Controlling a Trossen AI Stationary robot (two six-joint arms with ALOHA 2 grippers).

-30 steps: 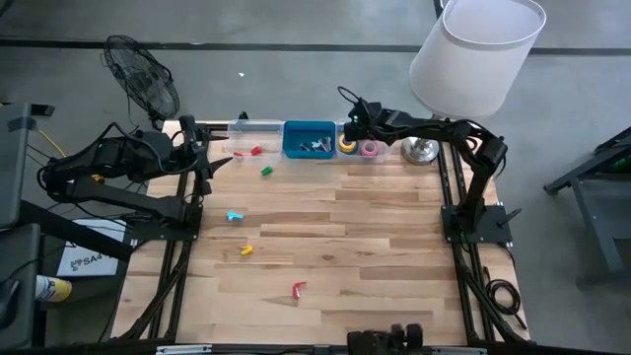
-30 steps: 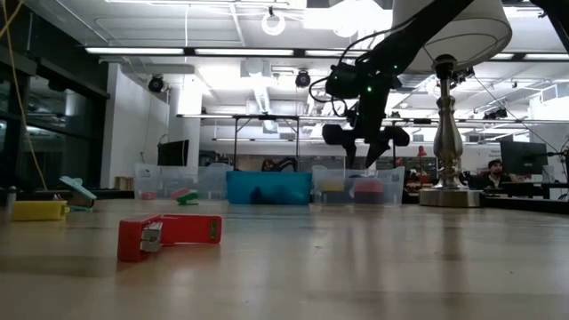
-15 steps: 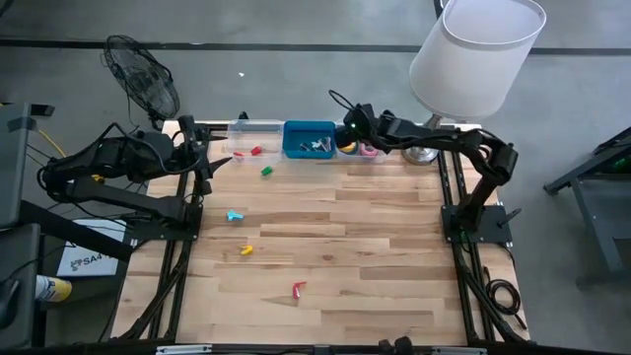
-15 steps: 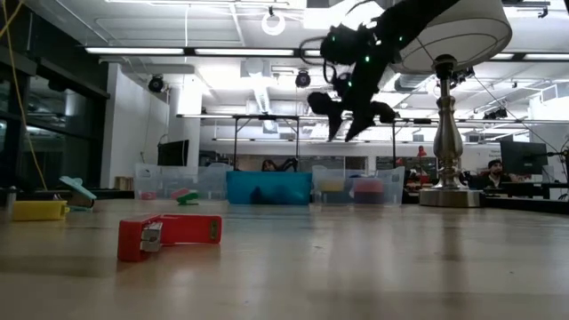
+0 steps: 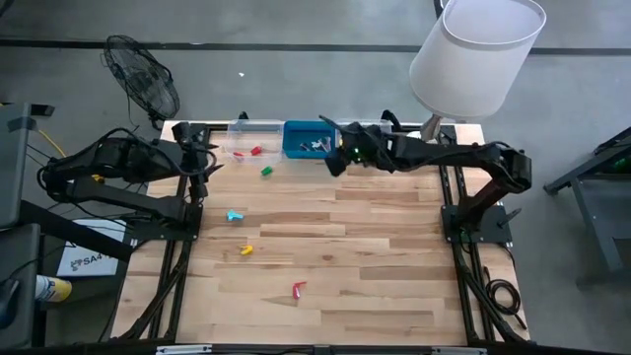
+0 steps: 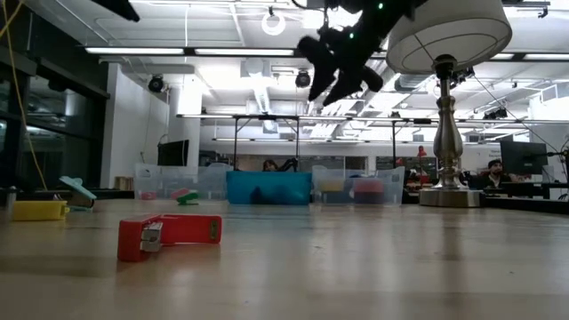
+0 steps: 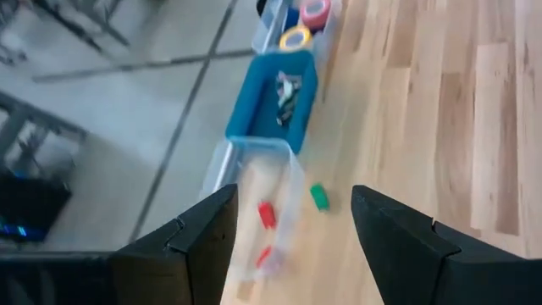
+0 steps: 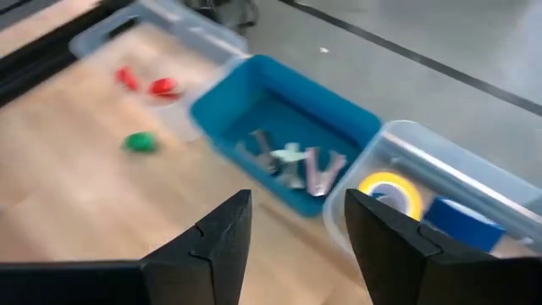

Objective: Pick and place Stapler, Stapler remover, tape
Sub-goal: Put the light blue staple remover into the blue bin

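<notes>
Right hand (image 5: 335, 158) raised high over the desk (image 5: 375, 247), just near of the blue bin (image 5: 309, 137) at the far edge; fingers (image 8: 216, 241) partly open, nothing between them. In the low view, same hand (image 6: 336, 67) well above the row of bins, clear air beneath. Left hand (image 5: 205, 156) moving over the desk's far left corner, fingers (image 7: 199, 233) apart and empty.

Outward from the right hand: blue bin holding a cluster of metal staple removers (image 8: 292, 163). Immediately right of it, a clear bin (image 8: 440, 182) with a yellow tape roll (image 8: 389, 193) and a blue tape roll (image 8: 461, 222); a pink tape roll (image 7: 315, 12) also in there, seen past the yellow one from the left wrist. Left of the blue bin, another clear bin (image 5: 246, 128) with small red pieces (image 5: 255, 151) at its near edge. Green piece (image 5: 265, 171) lying loose on the wood just near of that bin.

Farther toward the near side, left half of the desk: light blue item (image 5: 234, 215), then a yellow item (image 5: 246, 250), then a red stapler (image 5: 297, 289), each well apart. Red stapler (image 6: 169, 236) lying flat, closest to the low camera. Whole right half and middle of the desk open wood. Lamp (image 5: 473, 54) at the far right corner, shade overhanging the edge.
</notes>
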